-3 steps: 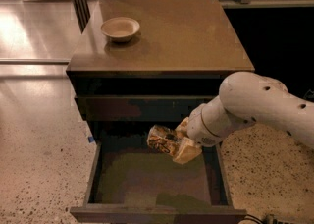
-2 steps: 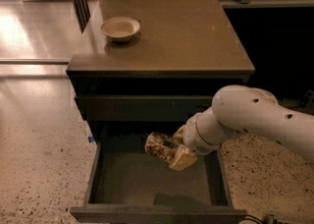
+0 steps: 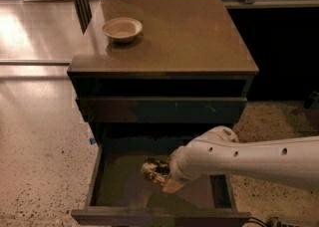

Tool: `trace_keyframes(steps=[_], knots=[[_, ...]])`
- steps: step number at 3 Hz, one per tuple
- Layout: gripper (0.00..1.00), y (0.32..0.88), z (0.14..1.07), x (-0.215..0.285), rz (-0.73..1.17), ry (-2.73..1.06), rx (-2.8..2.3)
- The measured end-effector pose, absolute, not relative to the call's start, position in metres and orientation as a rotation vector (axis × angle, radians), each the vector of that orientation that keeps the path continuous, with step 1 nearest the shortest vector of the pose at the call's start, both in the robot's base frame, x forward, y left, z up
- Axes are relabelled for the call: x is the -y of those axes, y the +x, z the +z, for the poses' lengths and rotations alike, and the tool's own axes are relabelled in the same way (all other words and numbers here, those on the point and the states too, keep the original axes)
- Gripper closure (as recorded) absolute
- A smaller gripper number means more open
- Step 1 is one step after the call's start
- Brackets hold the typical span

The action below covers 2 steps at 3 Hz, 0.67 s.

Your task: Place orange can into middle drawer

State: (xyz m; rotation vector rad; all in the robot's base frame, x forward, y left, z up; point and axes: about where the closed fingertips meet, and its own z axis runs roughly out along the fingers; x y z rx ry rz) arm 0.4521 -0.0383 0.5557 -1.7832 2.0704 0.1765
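Observation:
The orange can is shiny orange-gold with mottled print. It lies tilted on its side, held in my gripper, low inside the open middle drawer. The gripper is shut on the can, its pale fingers wrapped around the can's right end. The can sits just above the olive-brown drawer floor, near the middle; I cannot tell whether it touches the floor. My white arm reaches in from the right over the drawer's right half.
A beige bowl stands on the cabinet top at the back left. The closed upper drawer front is above the open drawer. Speckled floor lies to the left.
The gripper with the can has moved down and a little left, deeper into the open drawer.

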Motion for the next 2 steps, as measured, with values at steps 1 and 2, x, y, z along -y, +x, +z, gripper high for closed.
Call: trace_keyframes(steps=[1,2], knots=[[1.00,0.4606,0.5151,0.0407,0.118,-1.791,-2.066],[1.00,0.4697,0.5120,0.0433,0.103,-1.728,-2.107]])
